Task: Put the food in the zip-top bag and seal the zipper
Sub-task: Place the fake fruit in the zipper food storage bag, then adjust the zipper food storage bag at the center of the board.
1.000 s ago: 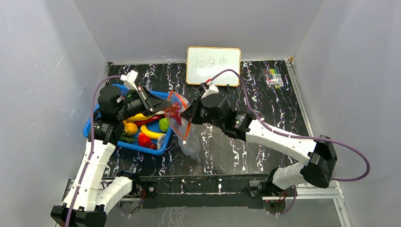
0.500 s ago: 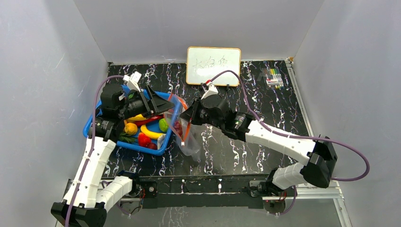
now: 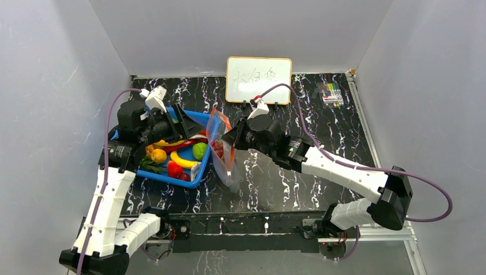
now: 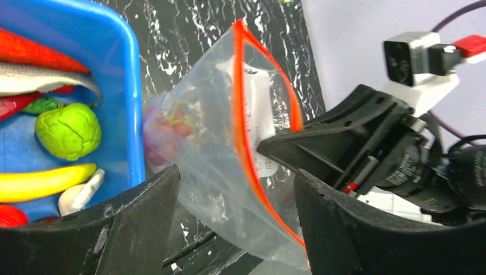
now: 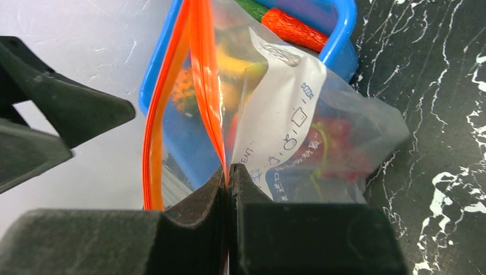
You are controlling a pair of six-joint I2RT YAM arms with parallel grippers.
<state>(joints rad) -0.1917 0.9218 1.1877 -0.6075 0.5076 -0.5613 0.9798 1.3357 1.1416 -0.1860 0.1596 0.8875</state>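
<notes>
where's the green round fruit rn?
Top view: the green round fruit is in the blue basket on the left side, by the basket's right wall, just beyond the banana and left of the zip-top bag.

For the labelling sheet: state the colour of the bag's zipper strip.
Red-orange zipper strip, clearest in the right wrist view.

One zip-top bag (image 3: pixel 219 137), one blue basket (image 3: pixel 166 177), one whiteboard (image 3: pixel 259 79), one marker pack (image 3: pixel 331 94).
</notes>
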